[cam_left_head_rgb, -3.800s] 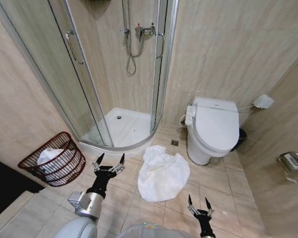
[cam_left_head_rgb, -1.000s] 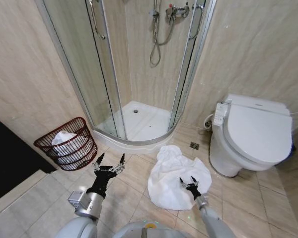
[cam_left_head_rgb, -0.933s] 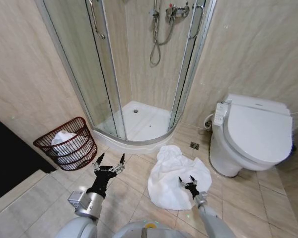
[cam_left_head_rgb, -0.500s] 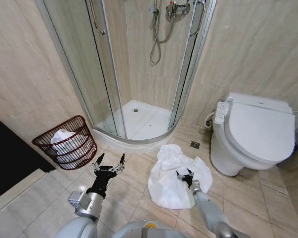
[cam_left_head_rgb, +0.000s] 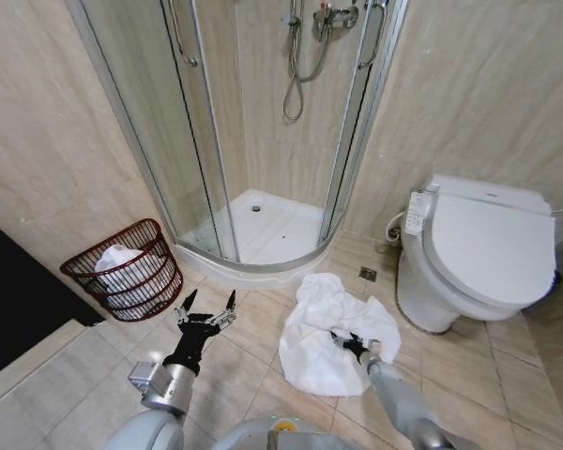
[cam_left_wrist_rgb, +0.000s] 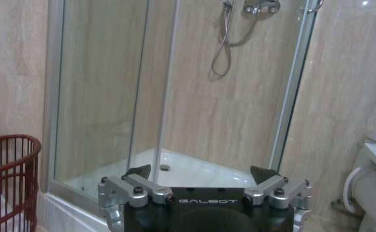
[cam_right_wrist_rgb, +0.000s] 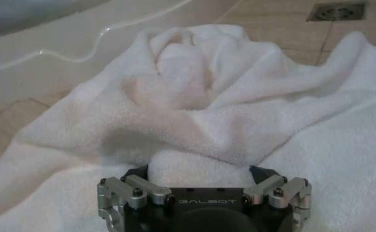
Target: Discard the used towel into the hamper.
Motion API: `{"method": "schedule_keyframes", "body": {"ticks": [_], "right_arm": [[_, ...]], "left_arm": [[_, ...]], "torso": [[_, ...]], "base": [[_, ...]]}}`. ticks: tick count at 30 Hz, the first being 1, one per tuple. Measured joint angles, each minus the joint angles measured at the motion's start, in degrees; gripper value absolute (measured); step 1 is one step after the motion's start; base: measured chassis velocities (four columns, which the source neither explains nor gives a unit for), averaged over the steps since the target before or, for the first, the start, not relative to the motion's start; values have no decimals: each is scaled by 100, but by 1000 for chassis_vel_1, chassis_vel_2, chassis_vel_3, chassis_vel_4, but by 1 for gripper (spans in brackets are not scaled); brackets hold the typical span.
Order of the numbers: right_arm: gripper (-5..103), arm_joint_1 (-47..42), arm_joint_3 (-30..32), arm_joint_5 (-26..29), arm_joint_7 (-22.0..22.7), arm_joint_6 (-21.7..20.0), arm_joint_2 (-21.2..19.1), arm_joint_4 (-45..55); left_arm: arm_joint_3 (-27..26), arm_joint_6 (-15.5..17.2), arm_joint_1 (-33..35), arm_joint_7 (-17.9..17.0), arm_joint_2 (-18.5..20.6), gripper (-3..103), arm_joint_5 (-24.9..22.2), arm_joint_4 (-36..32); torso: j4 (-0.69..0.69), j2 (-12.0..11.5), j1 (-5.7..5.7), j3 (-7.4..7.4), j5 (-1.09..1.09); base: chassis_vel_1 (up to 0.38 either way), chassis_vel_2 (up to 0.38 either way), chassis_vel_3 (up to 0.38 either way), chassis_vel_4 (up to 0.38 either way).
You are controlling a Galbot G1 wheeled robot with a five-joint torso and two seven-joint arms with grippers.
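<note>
The hamper (cam_left_head_rgb: 124,281) by the shower glass holds white cloth. The right gripper (cam_left_head_rgb: 352,343), marked GALBOT, jaws apart, presses the towel (cam_left_head_rgb: 328,323) on the floor tiles. The left gripper (cam_left_head_rgb: 205,313) hovers spread.

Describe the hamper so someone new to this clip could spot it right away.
Start at the glass shower stall in the corner. On the floor to the robot's left of its curved base, against the beige wall, stands the hamper. It is a round reddish-brown basket of open slats with something white already inside, unlike the towel lying loose by the toilet.
</note>
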Motion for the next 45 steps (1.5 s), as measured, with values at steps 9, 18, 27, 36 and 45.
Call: {"method": "schedule_keyframes", "body": {"ticks": [9,18,27,36,45], "right_arm": [[103,-12,-96,-1695,860,232,94,-61],[76,131,35,-1963,1079,170,115,-144],[44,137,70,-1715,896,270,61,-236],[17,131,188,-1834,957,400,57,-302],[13,97,267,-2036,944,676,59,-365]], "left_arm": [[0,0,0,0,0,100,0,0],[0,0,0,0,0,100,0,0],[0,0,0,0,0,100,0,0],[0,0,0,0,0,100,0,0],[0,0,0,0,0,100,0,0]], "torso": [[0,13,4,7,0],[0,19,7,12,0],[0,24,9,15,0],[0,27,10,17,0],[-1,29,11,19,0]], "base": [[0,0,0,0],[0,0,0,0],[0,0,0,0],[0,0,0,0],[0,0,0,0]]}}
